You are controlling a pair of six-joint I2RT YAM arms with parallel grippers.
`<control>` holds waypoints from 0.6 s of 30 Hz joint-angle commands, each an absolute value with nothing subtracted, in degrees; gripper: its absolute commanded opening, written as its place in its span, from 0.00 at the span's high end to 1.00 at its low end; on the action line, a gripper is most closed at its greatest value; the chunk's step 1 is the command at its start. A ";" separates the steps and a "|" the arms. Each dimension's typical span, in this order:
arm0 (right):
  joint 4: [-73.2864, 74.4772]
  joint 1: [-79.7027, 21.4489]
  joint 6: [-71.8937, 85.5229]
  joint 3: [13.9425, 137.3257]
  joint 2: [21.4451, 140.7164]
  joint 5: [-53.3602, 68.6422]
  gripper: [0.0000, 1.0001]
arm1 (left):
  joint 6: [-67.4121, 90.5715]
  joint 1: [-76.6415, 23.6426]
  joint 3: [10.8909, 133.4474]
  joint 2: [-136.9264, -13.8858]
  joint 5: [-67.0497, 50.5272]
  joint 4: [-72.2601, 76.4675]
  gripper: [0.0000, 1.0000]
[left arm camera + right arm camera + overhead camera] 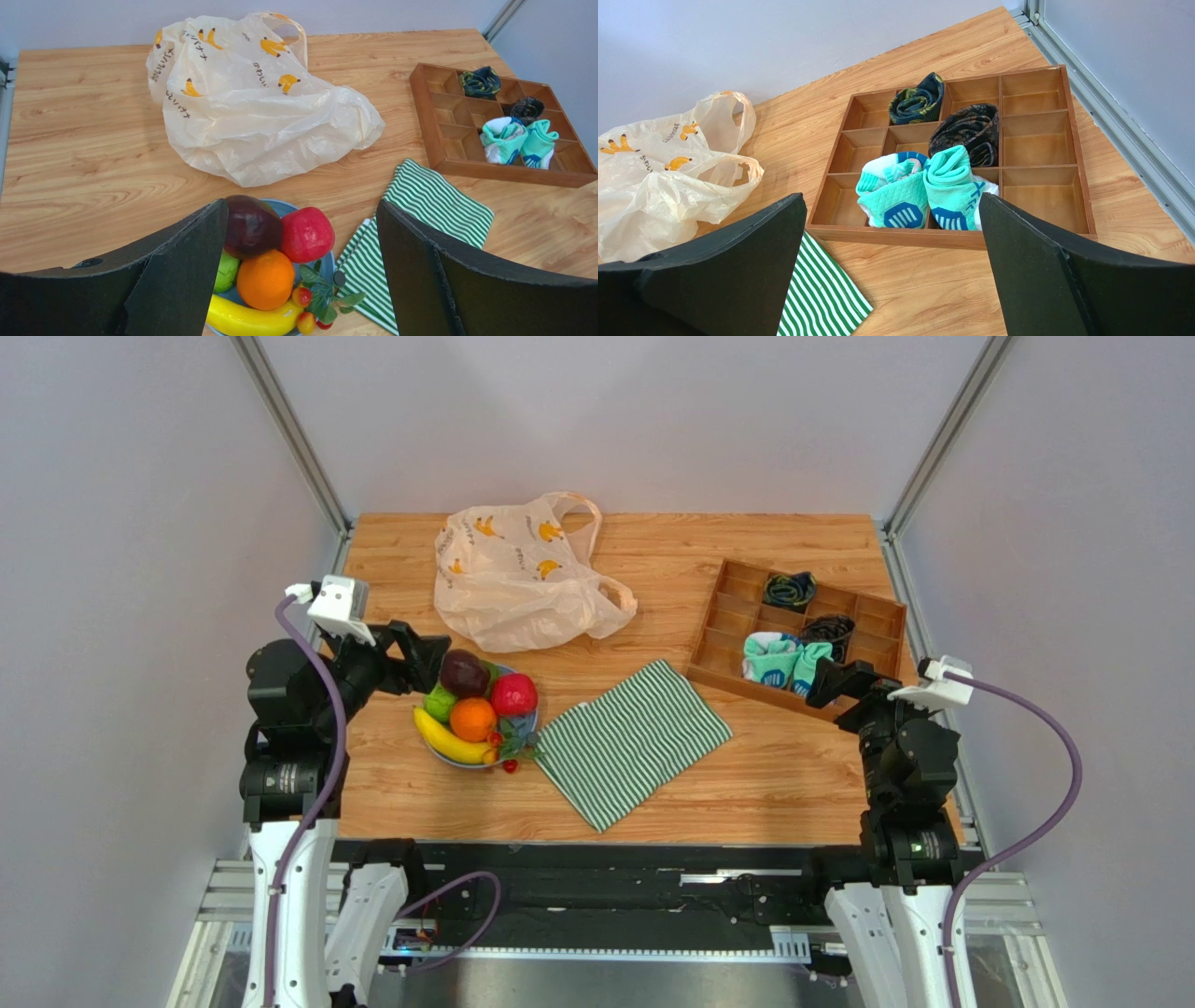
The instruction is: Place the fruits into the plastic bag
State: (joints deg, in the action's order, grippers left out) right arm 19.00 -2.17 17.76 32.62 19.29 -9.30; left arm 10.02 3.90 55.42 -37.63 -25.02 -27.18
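My left pincer (300,210) hangs wide open high above and to the left of the plate (286,207) of fruits (307,234), smooth, round and likely to roll, so I'd pinch the orange (265,278) across its middle; the limp, crumpled bag (253,105) lies just beyond.

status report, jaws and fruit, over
Left and right jaws open, empty. Fruits heaped on plate, well below left jaws, none bagged. Bag crumpled just beyond, path clear.
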 commanded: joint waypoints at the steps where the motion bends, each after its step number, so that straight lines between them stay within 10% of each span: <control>1: 16.35 -2.11 17.84 32.17 18.81 -8.79 0.01 | 9.23 4.31 55.20 -37.18 -25.84 -24.70 0.14; 18: 16.43 -2.20 17.67 32.26 19.07 -8.26 0.03 | 11.60 3.96 54.84 -40.69 -28.20 -22.15 0.15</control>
